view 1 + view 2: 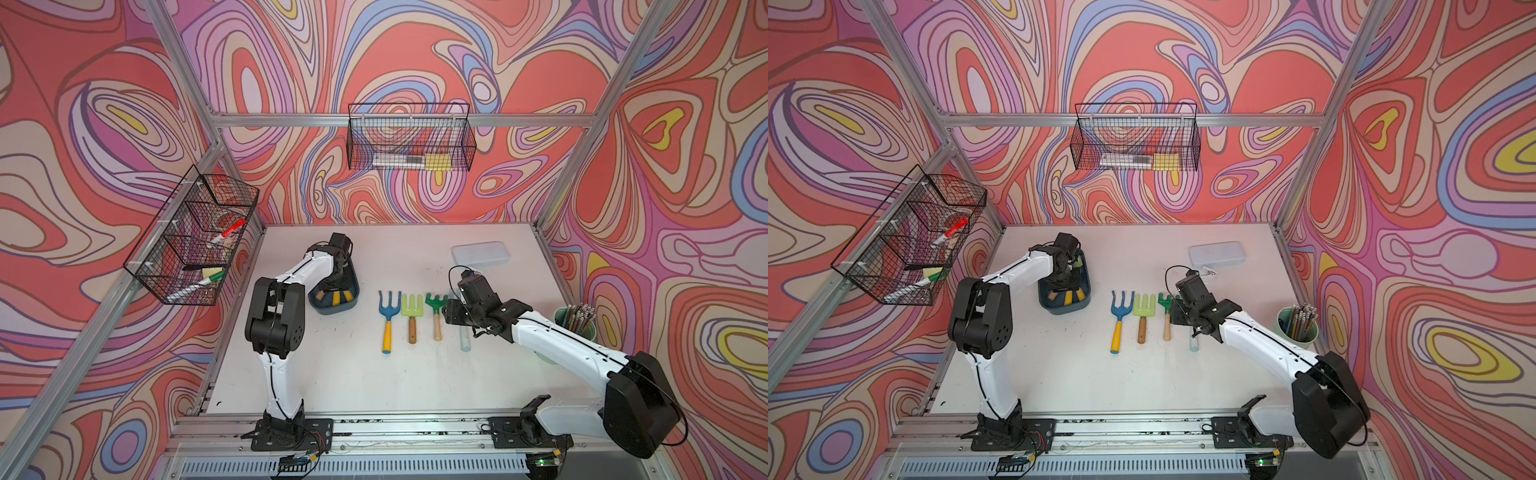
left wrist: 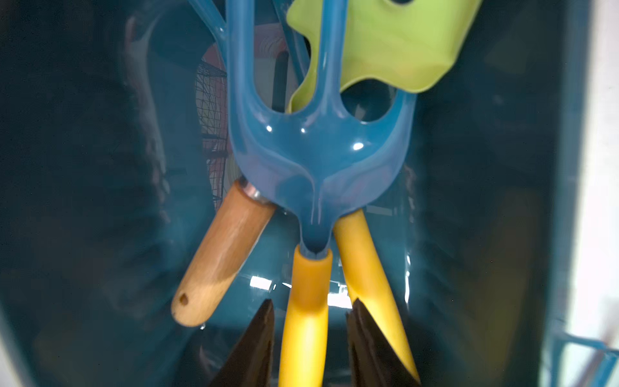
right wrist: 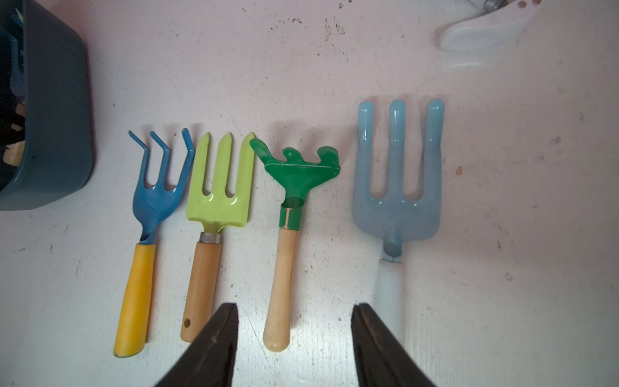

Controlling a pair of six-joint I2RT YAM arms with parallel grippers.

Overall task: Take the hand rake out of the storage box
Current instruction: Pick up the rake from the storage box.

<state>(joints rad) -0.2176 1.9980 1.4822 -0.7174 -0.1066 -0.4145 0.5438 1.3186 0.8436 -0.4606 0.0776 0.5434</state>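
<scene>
The storage box [image 1: 332, 309] [image 1: 1064, 311] is a dark teal tray at the table's left, and my left arm reaches down into it. Inside lies a hand rake [image 2: 318, 160] with a blue pronged head and a yellow handle. It rests over a second yellow handle [image 2: 365, 261], a wooden handle [image 2: 221, 251] and a lime-green head [image 2: 395, 43]. My left gripper [image 2: 311, 301] straddles the rake's yellow handle, open, with a narrow gap on each side. My right gripper [image 3: 294, 305] hangs open over the table above a green rake's wooden handle [image 3: 281, 288], holding nothing.
Several hand rakes lie in a row on the white table: blue [image 1: 388, 318], lime [image 1: 412, 316], green [image 1: 436, 311] and pale blue [image 3: 397, 187]. A translucent white case [image 1: 480, 254] sits at the back right, a cup of pencils [image 1: 575, 324] at the right edge. Wire baskets [image 1: 195, 237] [image 1: 409, 139] hang on the walls.
</scene>
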